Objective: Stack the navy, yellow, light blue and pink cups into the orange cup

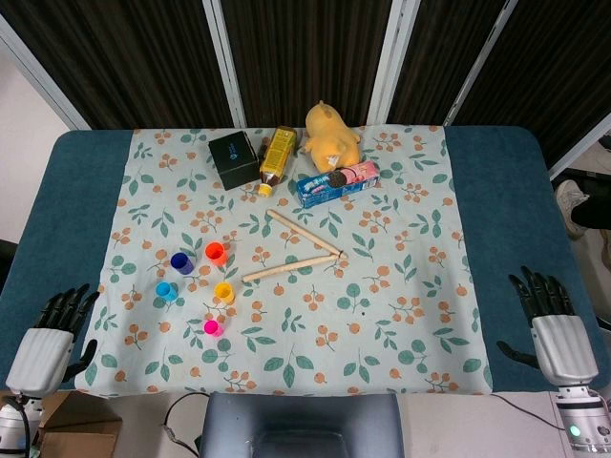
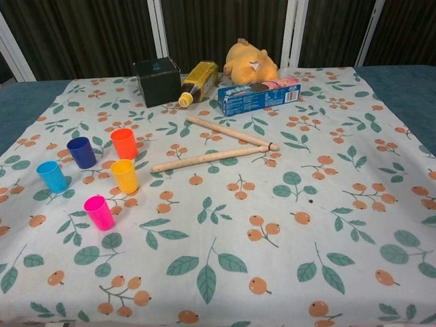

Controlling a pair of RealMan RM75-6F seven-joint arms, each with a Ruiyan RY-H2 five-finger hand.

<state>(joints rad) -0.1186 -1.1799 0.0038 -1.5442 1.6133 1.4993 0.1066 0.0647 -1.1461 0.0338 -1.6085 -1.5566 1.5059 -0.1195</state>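
The left hand (image 1: 52, 329) rests at the near left corner of the desk (image 1: 67, 191), dark fingers spread and pointing away, holding nothing. The right hand (image 1: 554, 320) mirrors it at the near right corner, fingers likewise apart and empty. Both sit well apart from the cups, which stand upright and separate on the left part of the floral cloth (image 2: 286, 225): orange cup (image 2: 124, 143) just beside the navy cup (image 2: 82, 152), yellow cup (image 2: 125, 176) in front of the orange one, light blue cup (image 2: 52, 176) furthest left, pink cup (image 2: 99, 212) nearest. Two wooden sticks (image 2: 211, 158) lie in a V near the middle.
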